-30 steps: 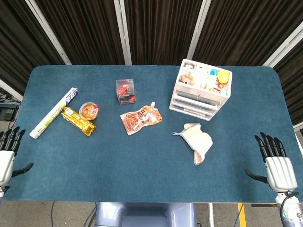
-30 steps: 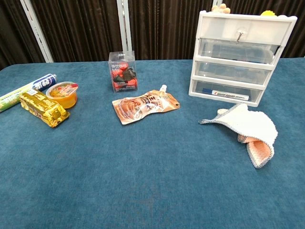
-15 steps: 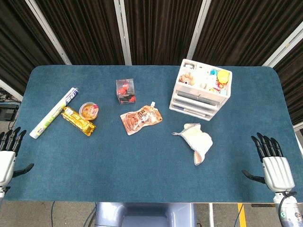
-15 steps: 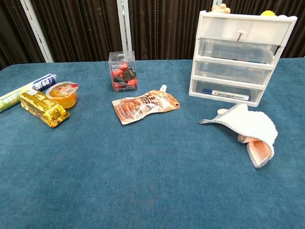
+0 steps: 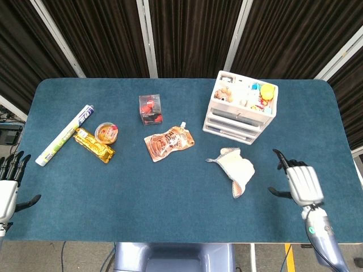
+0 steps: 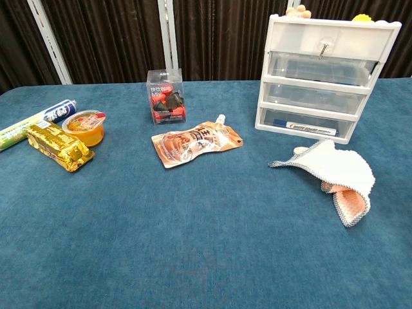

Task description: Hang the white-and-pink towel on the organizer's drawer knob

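Note:
The white-and-pink towel [image 5: 237, 169] [image 6: 340, 176] lies crumpled on the blue table in front of the white drawer organizer [image 5: 241, 107] [image 6: 327, 77]. A small metal knob [image 6: 324, 46] sticks out of the organizer's top drawer. My right hand [image 5: 299, 182] hovers over the table's right part, to the right of the towel and apart from it, fingers spread and holding nothing. My left hand [image 5: 8, 184] stays off the table's front left corner, fingers apart and empty. Neither hand shows in the chest view.
An orange spout pouch [image 5: 168, 143], a clear box with red pieces [image 5: 150, 109], a jelly cup [image 5: 106, 133], a gold snack bar [image 5: 93, 145] and a long tube [image 5: 64, 135] lie across the left and middle. Small toys fill the organizer's top tray [image 5: 245, 93].
My right hand has moved in from the table's front right corner, leftward and forward toward the towel. The left hand and all objects stay put.

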{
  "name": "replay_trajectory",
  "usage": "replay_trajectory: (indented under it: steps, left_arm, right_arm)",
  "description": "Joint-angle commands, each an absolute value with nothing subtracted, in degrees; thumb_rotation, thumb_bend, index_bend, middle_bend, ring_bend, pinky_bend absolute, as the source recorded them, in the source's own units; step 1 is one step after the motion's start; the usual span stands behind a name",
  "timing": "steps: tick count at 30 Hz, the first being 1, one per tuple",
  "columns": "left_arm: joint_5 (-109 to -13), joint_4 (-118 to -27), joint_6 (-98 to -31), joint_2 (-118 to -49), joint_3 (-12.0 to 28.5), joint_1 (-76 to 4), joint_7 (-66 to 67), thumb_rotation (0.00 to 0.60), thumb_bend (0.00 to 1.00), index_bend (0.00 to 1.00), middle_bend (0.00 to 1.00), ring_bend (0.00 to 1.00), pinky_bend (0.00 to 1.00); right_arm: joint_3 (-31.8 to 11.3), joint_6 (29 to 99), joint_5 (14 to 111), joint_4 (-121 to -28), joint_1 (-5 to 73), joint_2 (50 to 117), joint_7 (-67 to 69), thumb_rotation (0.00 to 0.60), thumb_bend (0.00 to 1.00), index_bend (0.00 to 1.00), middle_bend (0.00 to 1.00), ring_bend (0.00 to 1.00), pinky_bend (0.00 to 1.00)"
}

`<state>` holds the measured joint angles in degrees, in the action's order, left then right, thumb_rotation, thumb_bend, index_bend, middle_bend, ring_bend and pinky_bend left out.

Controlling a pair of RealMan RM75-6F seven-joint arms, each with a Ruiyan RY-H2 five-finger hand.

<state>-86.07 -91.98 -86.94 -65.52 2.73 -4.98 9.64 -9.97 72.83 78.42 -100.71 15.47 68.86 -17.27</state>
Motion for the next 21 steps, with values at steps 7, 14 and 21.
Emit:
replay_trajectory:
  steps: [7,14,21]
  left_arm:
    - [-85.89,-92.19,-86.68,-65.27,2.83,-5.07,8.77,0.600,0.03,0.00,0.00,0.00,0.00]
    - [-85.21,-92.61,-85.65,-64.98,2.80,-5.30,8.14,0.600,0.03,0.00,0.00,0.00,0.00]
    - [-84.50,-93.03,-84.67,-64.81,2.80,-5.55,7.97,0.600,0.04,0.00,0.00,0.00,0.00]
  right_arm:
    - [-12.54,64.67,65.43,-101.00,23.38,76.11,-30.02,0.600,0.00,0.13,0.83,0.78,0.71]
    - [-11.93,62.25,59.31,-99.05,26.93,80.46,-36.12,0.600,0.00,0.13,0.89,0.84,0.74]
    - [-11.48,61.00,54.10,-94.92,29.96,84.43,-39.52,0.600,0.00,0.14,0.87,0.82,0.74]
